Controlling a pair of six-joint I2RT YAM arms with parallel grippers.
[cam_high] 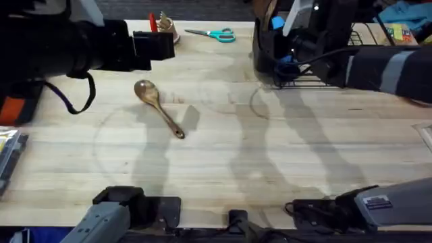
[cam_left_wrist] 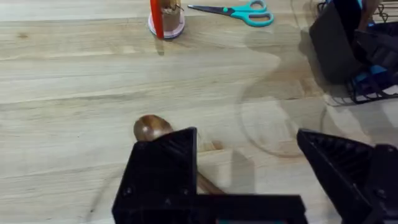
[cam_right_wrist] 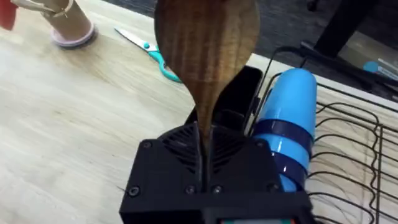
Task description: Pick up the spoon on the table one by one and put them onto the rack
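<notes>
While I am watching the right wrist view, the right gripper (cam_right_wrist: 204,163) is pinching a wooden spoon (cam_right_wrist: 206,53) by its slender handle, black fingers pressed together on it. Its bowl is standing up out of the gripper, broad, rounded, dark brown with streaked grain, long axis running straight along the fingers. Just beyond it I am seeing the black wire rack (cam_right_wrist: 354,155), its black utensil holder (cam_right_wrist: 239,93) and a glossy blue cylinder (cam_right_wrist: 289,118).

On the pale, plank-grained tabletop (cam_high: 270,169) the second spoon (cam_high: 158,108) is lying flat, glossy bowl toward the far left, handle slanting toward the near right. The left gripper (cam_left_wrist: 249,180) is hanging over it with fingers spread, apart from the wood. Teal-handled scissors (cam_high: 212,34) are lying at the far edge.
</notes>
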